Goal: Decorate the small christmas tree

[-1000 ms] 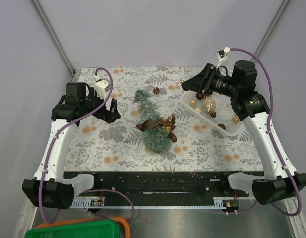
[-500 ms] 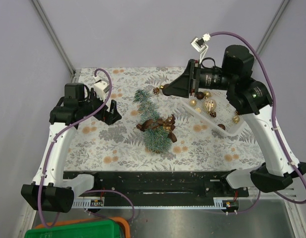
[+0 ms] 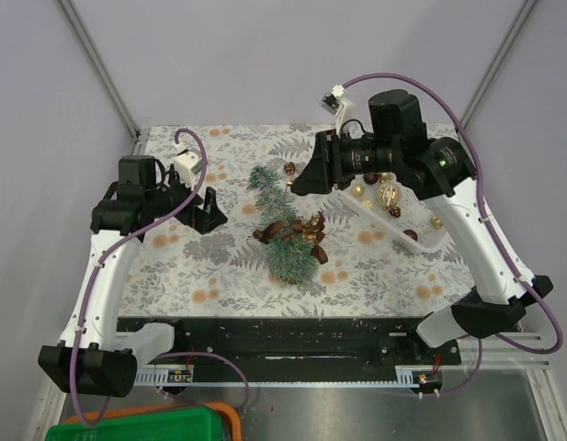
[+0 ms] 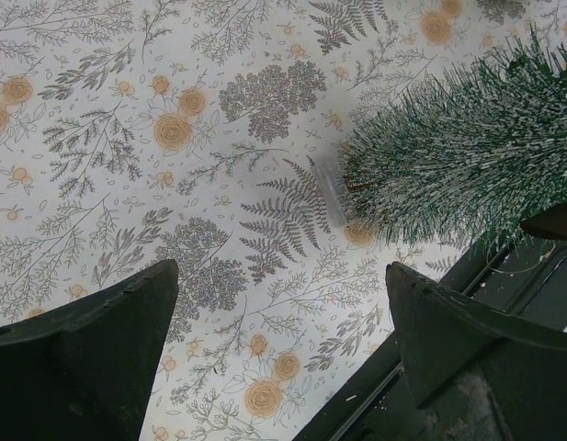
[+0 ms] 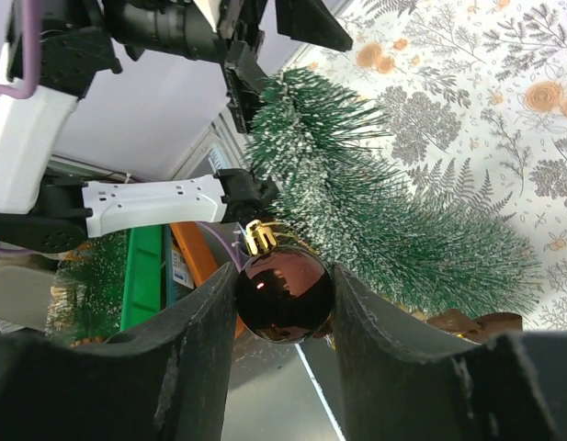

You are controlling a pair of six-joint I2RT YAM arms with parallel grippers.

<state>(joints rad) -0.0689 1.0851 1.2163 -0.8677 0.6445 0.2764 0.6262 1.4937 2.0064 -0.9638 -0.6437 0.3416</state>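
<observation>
Observed small christmas tree (image 3: pixel 281 230) at centre of counter (image 3: pixel 173 266), with right gripper (image 3: pixel 299 182) by its tip pinching a brown bauble (image 5: pixel 284 305) (gold cap) and left gripper (image 4: pixel 281 268) spread wide at its left.

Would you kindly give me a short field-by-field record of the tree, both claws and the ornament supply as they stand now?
tree: small christmas tree, standing upright on the printed cloth, tip pointing up
on tree: brown ribbon pieces around mid-length
right claw: shut on a brown bauble with a gold cap, near the tree's upper end
left claw: open, empty, over the cloth left of the tree
supply: clear tray on the right, holding more baubles
</observation>
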